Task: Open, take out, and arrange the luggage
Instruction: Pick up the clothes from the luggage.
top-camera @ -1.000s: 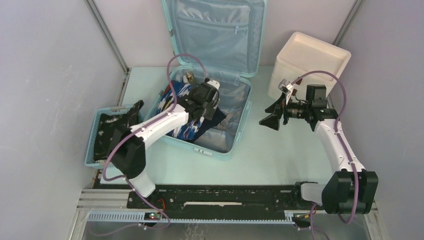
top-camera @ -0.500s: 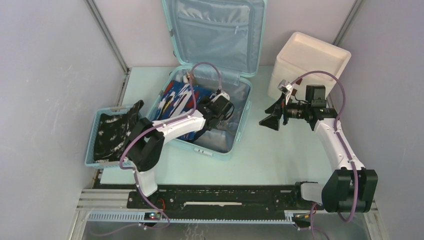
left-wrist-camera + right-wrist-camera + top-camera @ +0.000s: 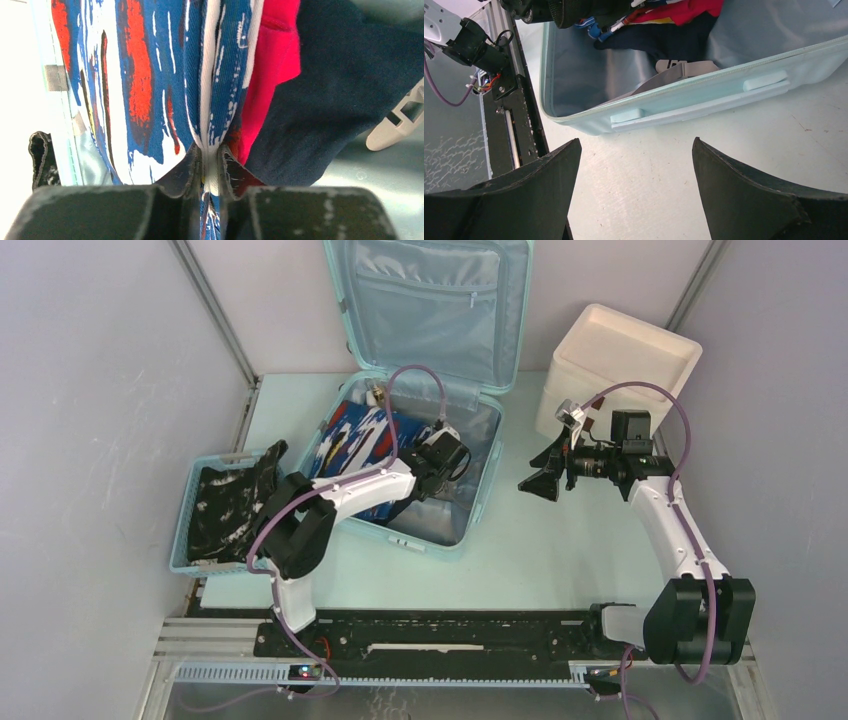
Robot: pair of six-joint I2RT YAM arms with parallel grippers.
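Several garments (image 3: 350,100) lie in the open luggage (image 3: 430,540); left gripper (image 3: 210,167) reaches in, clamped on the blue-red patterned cloth (image 3: 145,75); right gripper (image 3: 636,145) hovers alongside, jaws wide apart.

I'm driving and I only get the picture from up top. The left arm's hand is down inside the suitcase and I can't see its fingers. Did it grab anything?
Observer: Yes. The left wrist view shows the left gripper pinched shut on a fold of the blue, white and red patterned cloth.
Operator: Is there more stuff right next to that cloth?
Observer: Yes. A red piece lies against it, and a dark navy garment lies on the far side of the red.
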